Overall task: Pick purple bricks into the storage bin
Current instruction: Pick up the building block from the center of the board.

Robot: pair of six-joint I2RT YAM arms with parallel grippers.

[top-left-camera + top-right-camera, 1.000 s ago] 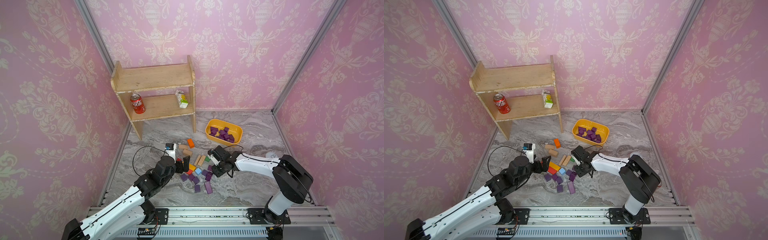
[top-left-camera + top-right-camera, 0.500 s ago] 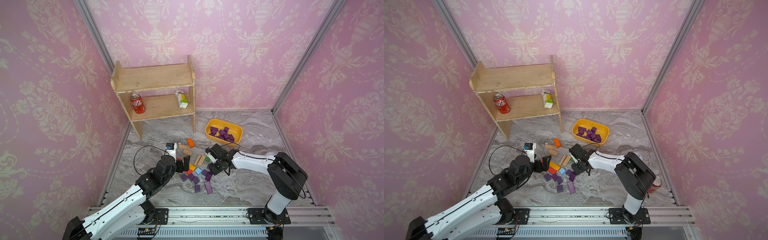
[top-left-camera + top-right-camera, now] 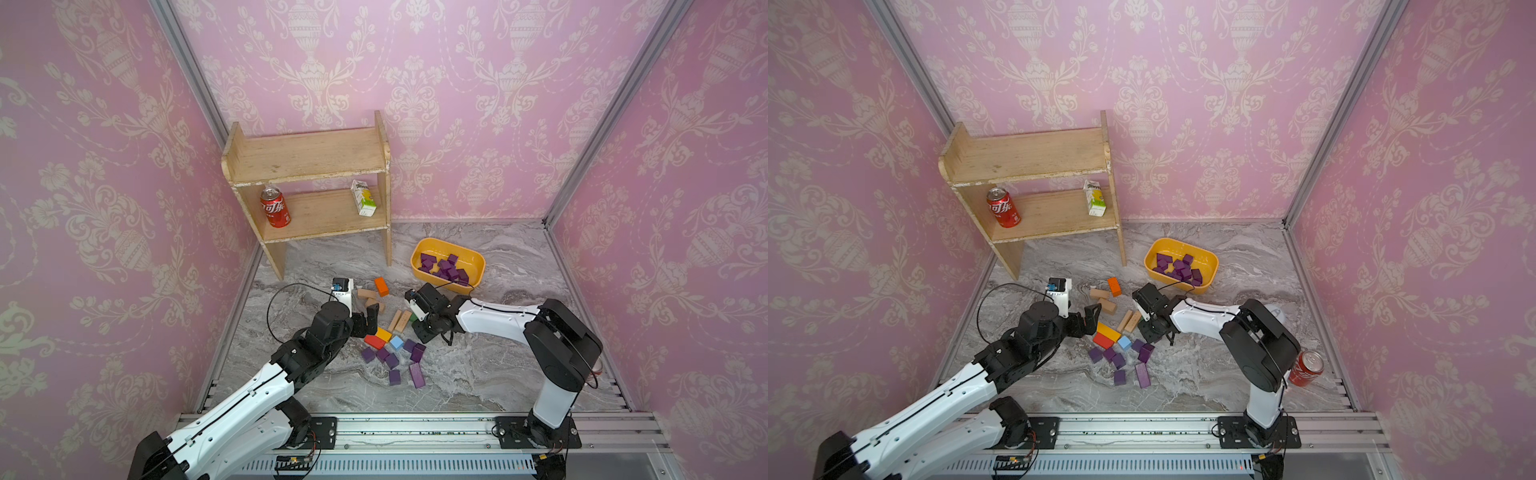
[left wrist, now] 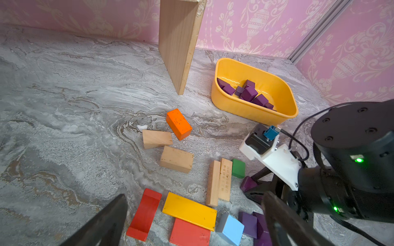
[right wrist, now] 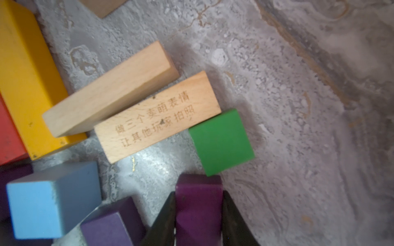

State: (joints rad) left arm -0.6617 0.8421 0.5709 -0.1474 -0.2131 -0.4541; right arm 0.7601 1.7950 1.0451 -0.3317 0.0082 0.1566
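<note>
Gripping one purple brick (image 5: 199, 185): the right gripper (image 5: 199, 204) has both fingers pressed flat on its two sides. It is low at the bench (image 3: 498, 365), and the brick's top corner is just beside a green block (image 5: 221, 141). Can't tell whether the brick is off the surface yet.

Next to the green block lies a tan block with engraved writing (image 5: 157, 117), a plain tan bar (image 5: 110, 89) leaning against it. A light blue block (image 5: 53, 198) and another purple brick (image 5: 110, 225) are near the right gripper.

The left gripper (image 4: 194, 194) is spread wide and holds nothing. It hovers over a flat yellow block (image 4: 189, 207) and a red arch block (image 4: 145, 215). An orange block (image 4: 178, 124) and two tan blocks (image 4: 177, 159) lie further out.

The storage bin (image 3: 446, 241) sits on the bench beyond the right gripper, beside the leg of the wooden shelf (image 3: 307, 156). It has a pile of purple bricks (image 3: 444, 266) inside. The loose purple bricks (image 3: 392, 359) lie scattered on the bench between the two arms, including one longer bar (image 3: 417, 375).

On the shelf's lower tier there are a red can (image 3: 275, 207) and a small carton (image 3: 363, 198). In a top view a second red can (image 3: 1306, 368) stands by the right arm's base.
</note>
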